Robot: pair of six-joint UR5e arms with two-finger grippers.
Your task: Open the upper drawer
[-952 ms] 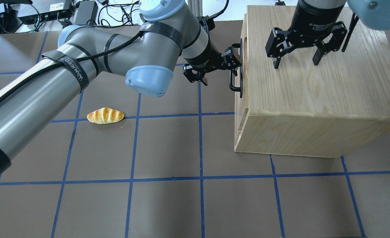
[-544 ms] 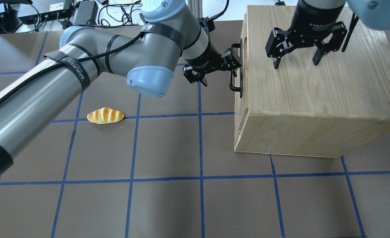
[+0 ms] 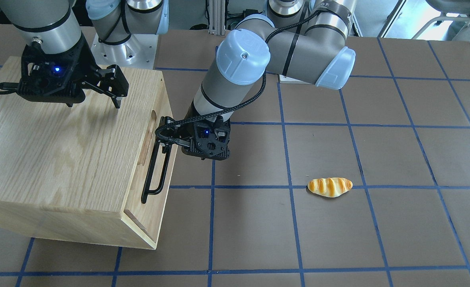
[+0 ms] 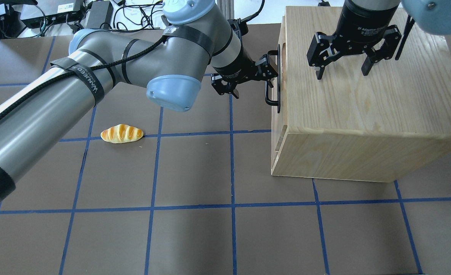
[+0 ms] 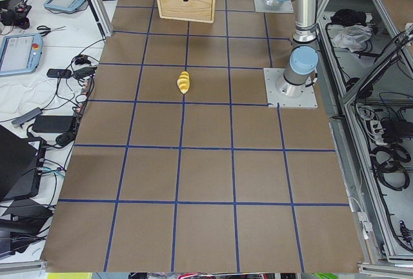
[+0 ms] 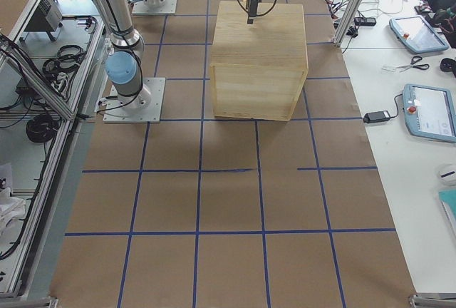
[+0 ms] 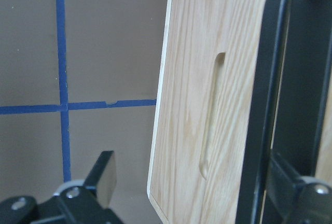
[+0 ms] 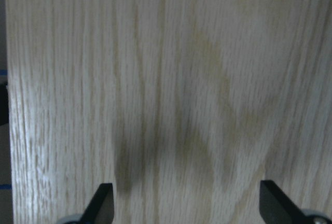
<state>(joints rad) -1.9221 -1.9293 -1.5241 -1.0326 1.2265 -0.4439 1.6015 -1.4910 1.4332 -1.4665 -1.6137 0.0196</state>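
Note:
The upper drawer's light-wood front (image 7: 187, 79) with its oblong slot (image 7: 210, 115) faces my left arm and looks flush with the oak cabinet box (image 4: 363, 99). Its black bar handle (image 4: 273, 82) also shows in the front view (image 3: 155, 167) and the left wrist view (image 7: 259, 105). My left gripper (image 4: 253, 84) is open and straddles the handle. One of its fingers (image 7: 298, 185) is between the bar and the panel, the other (image 7: 101, 175) is outside. My right gripper (image 4: 340, 70) is open and empty, just above the cabinet top (image 8: 171, 79).
A toy bread roll (image 4: 121, 133) lies on the brown table mat left of the cabinet, also seen in the front view (image 3: 329, 187). Cables and electronics (image 4: 57, 13) sit beyond the table's far edge. Blue tape lines grid the mat.
My left arm has stayed still, keeping the gripper at the handle. The right gripper, the drawer and the roll have not moved.

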